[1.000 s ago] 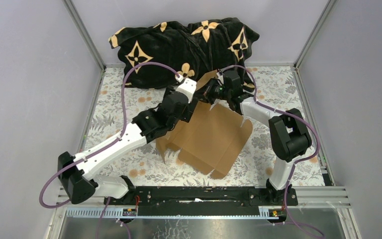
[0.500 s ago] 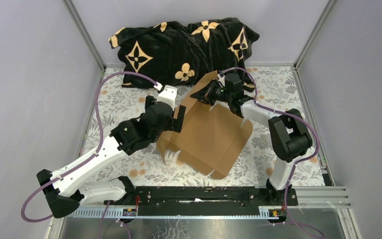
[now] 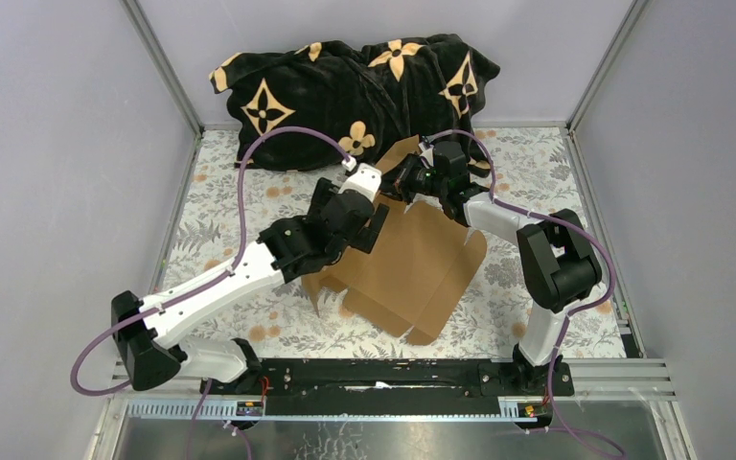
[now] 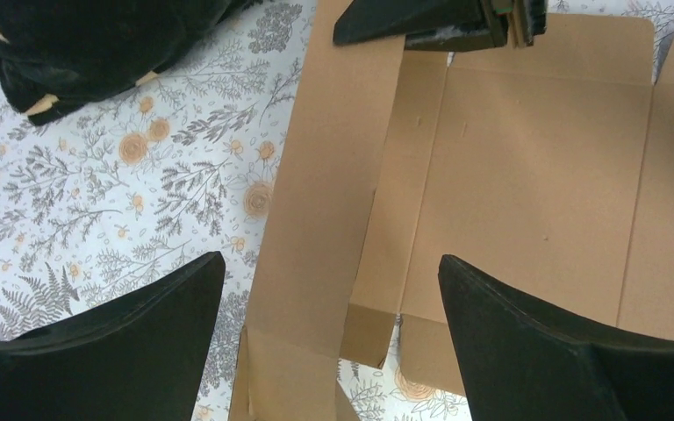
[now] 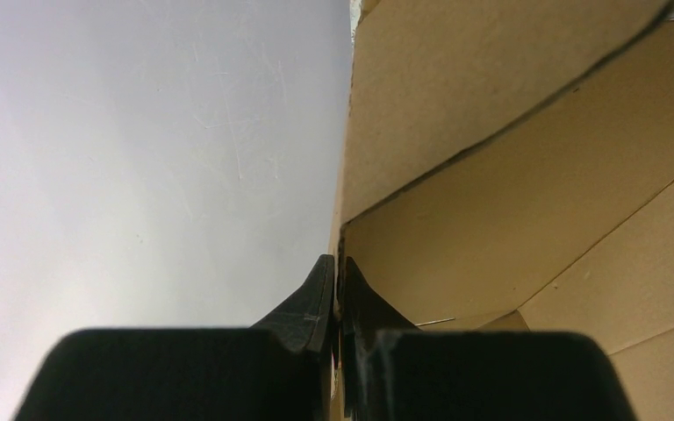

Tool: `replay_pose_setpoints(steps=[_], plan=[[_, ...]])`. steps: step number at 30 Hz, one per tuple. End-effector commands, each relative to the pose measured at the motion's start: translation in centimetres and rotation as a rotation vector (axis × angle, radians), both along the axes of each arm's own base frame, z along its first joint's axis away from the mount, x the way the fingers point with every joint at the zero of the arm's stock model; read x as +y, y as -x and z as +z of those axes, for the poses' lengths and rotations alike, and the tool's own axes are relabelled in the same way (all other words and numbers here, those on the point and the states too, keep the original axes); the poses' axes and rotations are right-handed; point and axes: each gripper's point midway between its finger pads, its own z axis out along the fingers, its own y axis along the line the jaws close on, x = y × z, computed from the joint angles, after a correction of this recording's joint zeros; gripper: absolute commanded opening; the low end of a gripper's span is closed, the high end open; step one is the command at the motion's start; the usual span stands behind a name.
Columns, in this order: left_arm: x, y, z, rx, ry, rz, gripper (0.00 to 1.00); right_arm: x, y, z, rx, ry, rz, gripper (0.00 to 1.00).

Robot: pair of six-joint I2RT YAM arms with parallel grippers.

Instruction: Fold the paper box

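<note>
The paper box [image 3: 412,268] is a flat brown die-cut cardboard sheet on the flowered table cover, with one far flap [image 3: 402,153] raised. My right gripper [image 3: 401,182] is shut on that flap's edge. The right wrist view shows its tips [image 5: 337,267] pinching the cardboard [image 5: 509,193] edge-on. My left gripper [image 3: 376,225] hovers over the sheet's left part, open and holding nothing. In the left wrist view its fingers [image 4: 140,342] stand wide apart above a long side flap [image 4: 325,202] and the main panel [image 4: 535,175]. The right gripper [image 4: 439,22] shows at the top.
A black cloth with tan flower shapes [image 3: 355,86] lies bunched along the table's back edge, just behind the raised flap, and shows in the left wrist view as black cloth [image 4: 79,44]. Grey walls enclose the table on three sides. The arm bases' rail [image 3: 393,374] runs along the front.
The left arm drew back to the left, then came back over the sheet's left part, and its jaws opened wide. The right gripper kept hold of the raised flap.
</note>
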Motion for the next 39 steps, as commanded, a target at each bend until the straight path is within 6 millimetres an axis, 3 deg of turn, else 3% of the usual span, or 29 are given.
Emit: replay_pose_setpoints(steps=[1, 9, 14, 22, 29, 39], plan=[[-1.9, -1.4, 2.4, -0.089, 0.016, -0.018, 0.99, -0.3, 0.6, 0.1, 0.000, 0.033, 0.014, 0.04], [-2.2, -2.2, 0.1, -0.153, -0.208, 0.018, 0.93, -0.1, 0.6, 0.0, 0.006, 0.013, 0.021, 0.04], [-1.8, -2.7, -0.8, -0.179, -0.286, 0.043, 0.83, 0.1, 0.5, 0.0, 0.008, -0.001, 0.026, 0.04], [-1.7, -3.4, -2.4, -0.187, -0.362, 0.068, 0.78, 0.2, 0.6, 0.0, 0.012, -0.017, 0.032, 0.04], [-1.3, -3.2, -4.4, -0.171, -0.403, 0.067, 0.64, 0.1, 0.6, 0.1, 0.011, -0.020, 0.033, 0.04], [-1.0, -3.5, -5.1, -0.178, -0.448, 0.076, 0.40, 0.1, 0.7, 0.0, 0.012, -0.024, 0.035, 0.04]])
